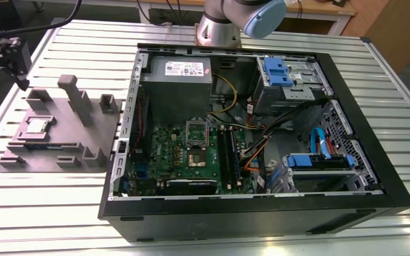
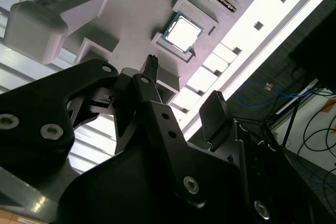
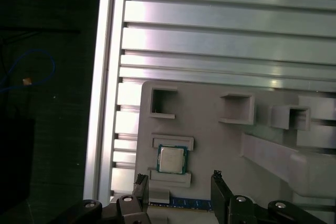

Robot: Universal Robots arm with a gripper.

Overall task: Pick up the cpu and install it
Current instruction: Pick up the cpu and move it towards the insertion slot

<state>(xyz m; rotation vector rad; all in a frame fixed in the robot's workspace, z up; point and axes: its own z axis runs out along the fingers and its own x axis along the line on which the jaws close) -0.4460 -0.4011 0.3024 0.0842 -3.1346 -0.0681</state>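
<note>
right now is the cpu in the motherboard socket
No, the cpu lies in a recess of the grey tray, beside the computer case.

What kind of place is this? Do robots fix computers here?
Probably a robotics lab or workshop bench. A silver and blue robot arm stands at a ribbed metal table by an open black computer case, and a small silvery square cpu lies in a grey moulded tray.

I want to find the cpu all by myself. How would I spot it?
Find the big open computer case on the metal table. At the exterior view's left of it lies a grey tray with posts and pockets. The cpu is the little flat square in one pocket, silvery while the blocks around it are dull grey.
</note>
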